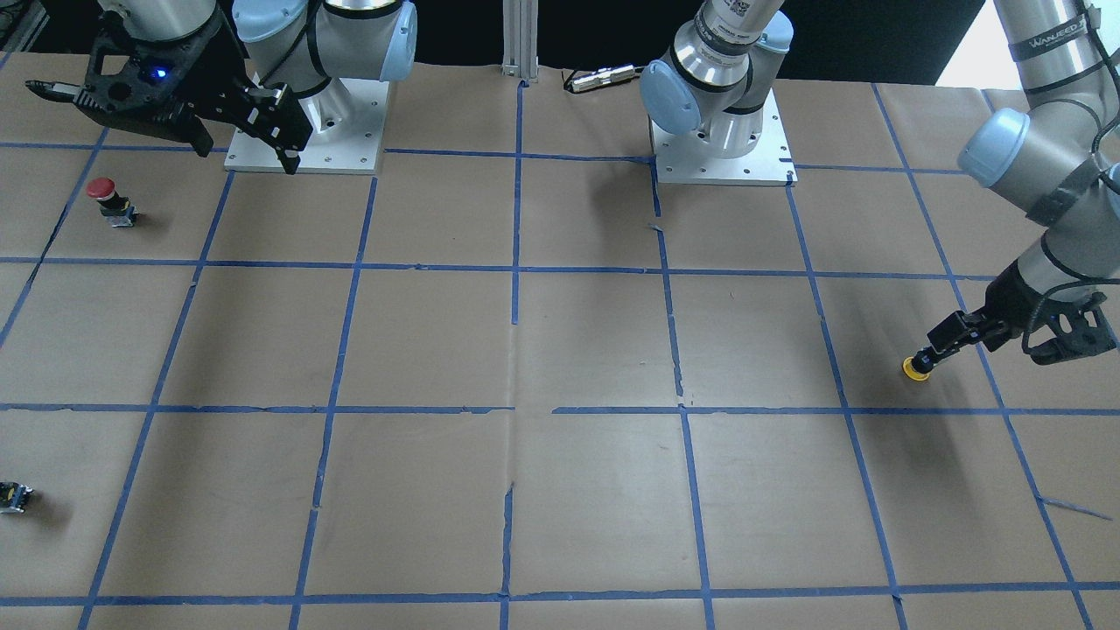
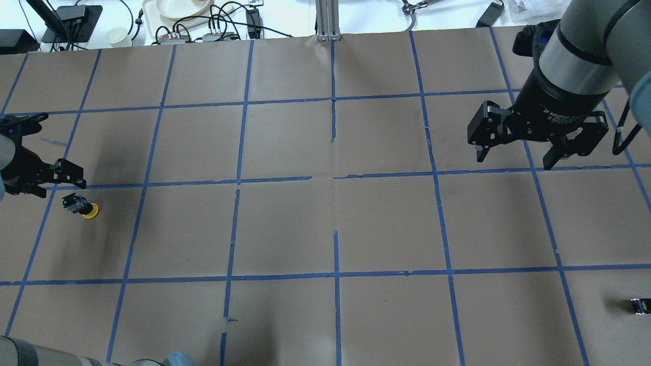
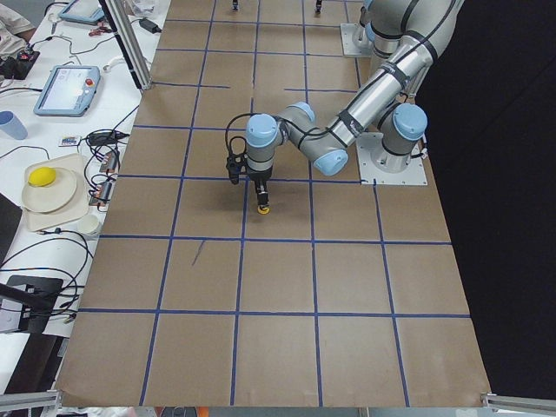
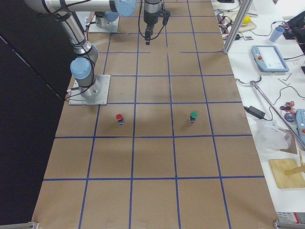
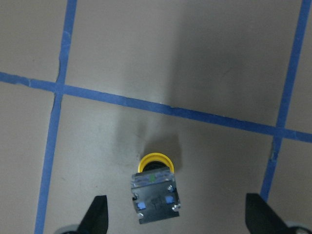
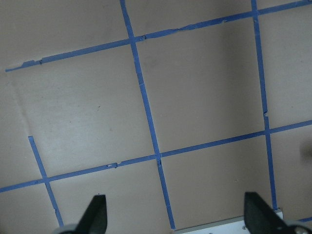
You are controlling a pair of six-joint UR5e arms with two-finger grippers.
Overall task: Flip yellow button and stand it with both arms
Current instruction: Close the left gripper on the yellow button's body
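Camera layout, six views

Overhead sits behind the robot, looking forward and down; front-facing looks steeply down from across the table [image 1: 595,350], so sides are mirrored; two end cameras look along it from afar; both wrist cameras look down at close range; overhead, front-facing, left-end and left-wrist views share the yellow button [image 2: 82,206].

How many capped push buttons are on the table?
3: yellow button by the left gripper, red button near the right arm's base, green button farther out from the robot. None looks hidden.
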